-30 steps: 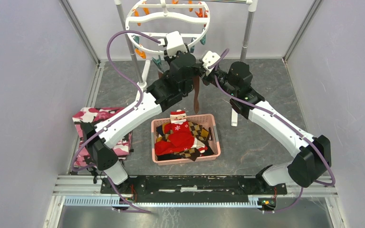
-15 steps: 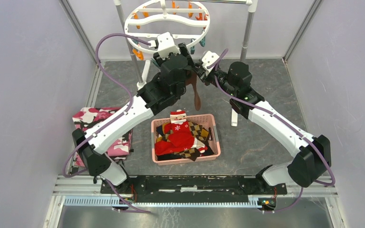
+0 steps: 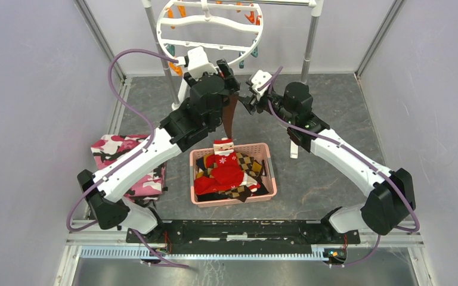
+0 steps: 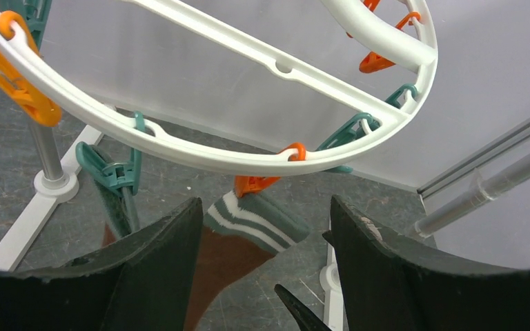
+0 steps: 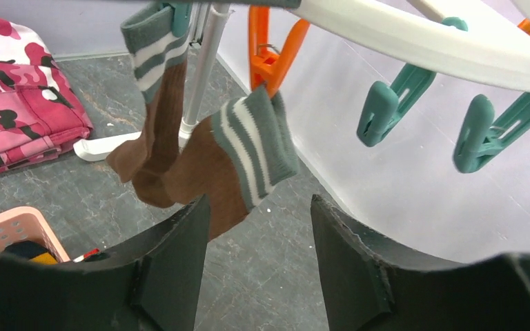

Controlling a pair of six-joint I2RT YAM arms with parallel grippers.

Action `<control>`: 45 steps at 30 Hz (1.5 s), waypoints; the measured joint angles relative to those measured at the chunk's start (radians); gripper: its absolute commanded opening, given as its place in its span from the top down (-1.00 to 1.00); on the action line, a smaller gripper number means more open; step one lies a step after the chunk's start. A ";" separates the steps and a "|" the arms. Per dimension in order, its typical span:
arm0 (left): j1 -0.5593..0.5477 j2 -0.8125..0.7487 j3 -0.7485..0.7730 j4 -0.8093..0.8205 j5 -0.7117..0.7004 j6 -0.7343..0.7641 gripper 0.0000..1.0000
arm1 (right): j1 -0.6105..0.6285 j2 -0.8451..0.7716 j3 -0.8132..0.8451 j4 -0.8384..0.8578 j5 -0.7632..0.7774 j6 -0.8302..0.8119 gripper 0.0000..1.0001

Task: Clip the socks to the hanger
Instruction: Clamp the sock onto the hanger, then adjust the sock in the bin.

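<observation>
Socks (image 5: 179, 165) first: from above only one dark brown strip shows, hanging between the two wrists, its top hidden behind the left arm. The right wrist view settles the count at two, both brown with grey-and-white striped cuffs. One cuff is bitten by an orange clip (image 5: 269, 55). The other is held by a teal clip (image 5: 176, 10) that the top edge of that view cuts off. Their feet hang overlapping, and the lower end of the nearer one passes behind a black finger (image 5: 172, 269).

The hanger (image 3: 212, 44) hangs from the rack (image 3: 310, 44) over the middle of the far edge of the bench (image 3: 358, 107). Its hook is out of the picture. Its clips cannot be counted in full, since arms and rim hide several. Two free teal clips (image 5: 379, 110) hang right of the socks in the right wrist view.

The left pincer (image 4: 266, 207) stands wide open just below the rim, nothing clamped; a striped cuff lies beyond its tips. The right pincer (image 5: 261, 203) is likewise spread, with nothing in it. Whether any pad brushes the fabric cannot be told.

One pink basket (image 3: 234, 201) sits mid-bench toward the near edge. It holds a red Santa sock (image 3: 222, 167) and argyle ones (image 3: 247, 164) partly buried, their number unclear. One folded pink camouflage cloth (image 3: 116, 146) lies by the left edge, partly under the left arm.
</observation>
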 measured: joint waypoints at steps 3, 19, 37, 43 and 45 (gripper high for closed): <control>0.000 -0.016 -0.014 -0.005 0.007 -0.005 -0.51 | 0.000 -0.006 -0.021 0.002 -0.013 0.006 -0.40; 0.001 -0.411 -0.411 0.070 0.324 0.041 -0.83 | -0.004 -0.170 -0.244 0.002 -0.019 0.027 -0.83; 0.002 -0.866 -1.092 0.191 0.673 0.130 -0.88 | -0.008 -0.294 -0.505 -0.001 -0.145 0.159 -0.96; 0.002 -0.910 -1.165 0.200 0.672 0.100 -0.88 | 0.018 -0.285 -0.542 -0.010 -0.222 0.188 -0.96; 0.002 -0.912 -1.170 0.214 0.672 0.092 -0.88 | 0.057 -0.274 -0.543 -0.018 -0.226 0.188 -0.96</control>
